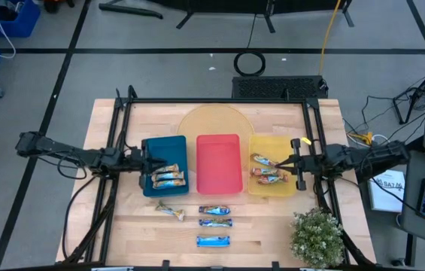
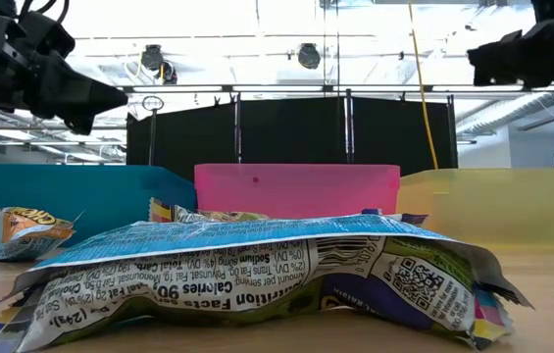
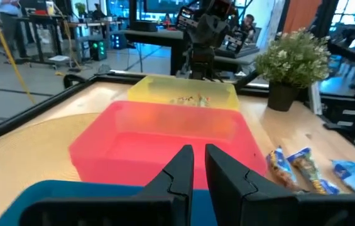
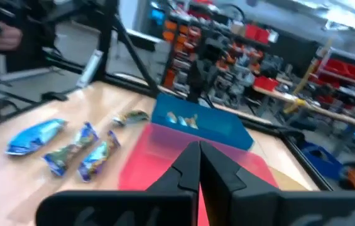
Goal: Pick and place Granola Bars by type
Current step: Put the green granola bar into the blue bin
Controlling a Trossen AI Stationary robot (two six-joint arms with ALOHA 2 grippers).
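Note:
Three tan-gold bars (image 1: 168, 176) lie in the blue tray (image 1: 164, 147). Several red-orange-silver bars (image 1: 266, 170) lie in the yellow tray (image 1: 272, 188). The red tray (image 1: 219, 162) between them holds nothing. One tan-gold bar (image 1: 171, 211) and three blue-white bars (image 1: 215, 223) lie flat on the table in front of the trays. My left gripper (image 1: 150, 159) (image 3: 199, 154) hovers over the blue tray's left edge with a narrow gap between its fingers, holding nothing. My right gripper (image 1: 291, 162) (image 4: 199, 147) hovers over the yellow tray's right part, shut and empty.
A potted plant (image 1: 317, 237) stands at the table's near right corner. A round tan mat (image 1: 212, 120) lies behind the trays. A black frame (image 1: 220, 101) runs round the table's far and side edges. Bare wood lies left of the loose bars (image 1: 129, 218).

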